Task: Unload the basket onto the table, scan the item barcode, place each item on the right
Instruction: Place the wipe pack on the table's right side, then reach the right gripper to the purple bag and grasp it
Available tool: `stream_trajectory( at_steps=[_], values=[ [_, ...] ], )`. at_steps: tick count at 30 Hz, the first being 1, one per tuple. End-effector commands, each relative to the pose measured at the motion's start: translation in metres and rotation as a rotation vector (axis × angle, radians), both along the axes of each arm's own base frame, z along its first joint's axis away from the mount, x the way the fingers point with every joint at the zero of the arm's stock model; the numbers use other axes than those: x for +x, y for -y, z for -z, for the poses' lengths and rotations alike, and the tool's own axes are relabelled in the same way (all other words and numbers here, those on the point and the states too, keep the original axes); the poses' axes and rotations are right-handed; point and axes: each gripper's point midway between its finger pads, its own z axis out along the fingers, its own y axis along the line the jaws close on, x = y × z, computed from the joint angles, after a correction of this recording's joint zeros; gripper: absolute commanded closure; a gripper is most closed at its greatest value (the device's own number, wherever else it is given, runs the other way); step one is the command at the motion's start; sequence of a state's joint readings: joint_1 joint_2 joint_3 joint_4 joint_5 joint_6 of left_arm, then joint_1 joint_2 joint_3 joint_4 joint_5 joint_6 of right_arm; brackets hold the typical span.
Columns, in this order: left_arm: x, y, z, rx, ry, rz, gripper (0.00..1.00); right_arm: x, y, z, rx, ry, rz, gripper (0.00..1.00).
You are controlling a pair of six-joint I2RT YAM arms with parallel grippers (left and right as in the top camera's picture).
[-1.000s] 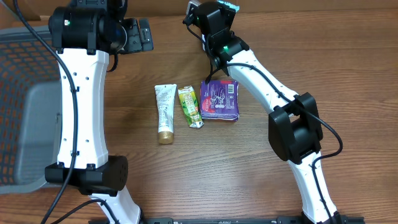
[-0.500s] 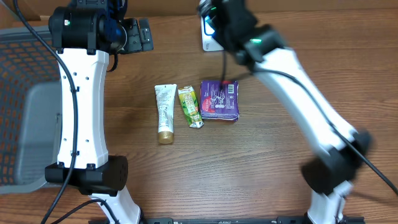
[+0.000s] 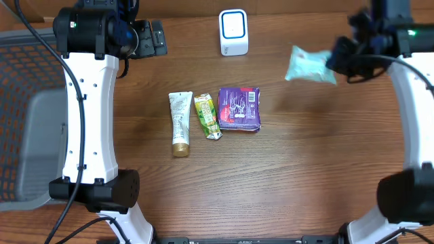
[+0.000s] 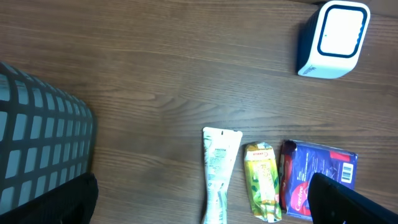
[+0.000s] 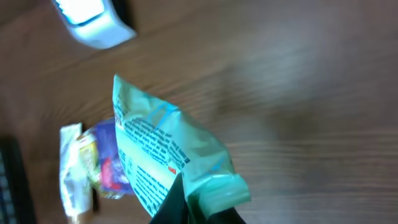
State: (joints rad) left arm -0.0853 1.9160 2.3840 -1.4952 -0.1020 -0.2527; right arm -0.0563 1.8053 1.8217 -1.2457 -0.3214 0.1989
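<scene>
Four packaged goods were counted: one white tube (image 3: pixel 180 123), one green sachet (image 3: pixel 207 116), one purple packet (image 3: pixel 239 108) and one pale mint packet (image 3: pixel 310 66), three of them lying on the single wooden bench (image 3: pixel 305 176) and one up off it. There was also one white scanner (image 3: pixel 233 32) and one mesh basket (image 3: pixel 13 68). Two white robot arms were present, one left arm (image 3: pixel 88 115) and one right arm (image 3: pixel 415 108).

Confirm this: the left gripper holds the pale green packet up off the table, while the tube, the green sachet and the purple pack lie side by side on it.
Wrong arm: the right gripper holds the pale green packet, as the right wrist view shows; the left gripper is open and empty. The tube, green sachet and purple pack do lie side by side.
</scene>
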Motion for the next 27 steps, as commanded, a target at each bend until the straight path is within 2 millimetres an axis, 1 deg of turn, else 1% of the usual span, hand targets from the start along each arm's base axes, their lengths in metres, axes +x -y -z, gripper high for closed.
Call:
stream_trajectory(
  at_steps=[1,4,5,8,12,13,15,17,18,19,21,24,25,27],
  values=[
    [0.001,0.003,-0.001,0.003,0.005,0.007,0.0,-0.008,0.026,0.033,0.186,-0.056,0.101,0.96],
    [0.001,0.003,-0.001,0.003,0.005,0.007,0.01,-0.012,0.064,0.076,0.209,-0.075,0.22,0.96],
    [0.001,0.003,-0.001,0.003,0.005,0.007,0.0,-0.014,0.072,0.087,0.223,-0.07,0.239,0.96],
    [0.001,0.003,-0.001,0.003,0.005,0.007,0.0,-0.024,0.092,0.115,0.265,-0.063,0.297,0.96],
    [0.001,0.003,-0.001,0.003,0.005,0.007,0.0,-0.041,0.107,0.144,0.291,-0.081,0.356,0.95],
    [0.001,0.003,-0.001,0.003,0.005,0.007,0.01,-0.047,0.111,0.15,0.29,-0.094,0.371,0.85],
    [0.001,0.003,-0.001,0.002,0.005,0.007,0.0,-0.055,0.116,0.157,0.263,-0.115,0.377,0.57],
    [0.001,0.003,-0.001,0.002,0.005,0.007,0.0,-0.059,0.115,0.157,0.25,-0.116,0.337,0.31],
    [0.001,0.003,-0.001,0.003,0.005,0.007,0.01,-0.061,0.113,0.155,0.247,-0.123,0.318,0.22],
    [0.001,0.003,-0.001,0.003,0.005,0.007,0.0,-0.061,0.11,0.15,0.242,-0.13,0.294,0.17],
    [0.001,0.003,-0.001,0.002,0.005,0.007,0.0,-0.059,0.105,0.14,0.234,-0.132,0.261,0.11],
    [0.001,0.003,-0.001,0.003,0.005,0.007,0.0,-0.048,0.091,0.113,0.201,-0.114,0.186,0.07],
    [0.001,0.003,-0.001,0.003,0.005,0.007,0.0,-0.039,0.072,0.096,0.188,-0.099,0.128,0.05],
    [0.001,0.003,-0.001,0.003,0.005,0.007,0.0,-0.03,0.046,0.083,0.18,-0.078,0.055,0.01]
  ],
)
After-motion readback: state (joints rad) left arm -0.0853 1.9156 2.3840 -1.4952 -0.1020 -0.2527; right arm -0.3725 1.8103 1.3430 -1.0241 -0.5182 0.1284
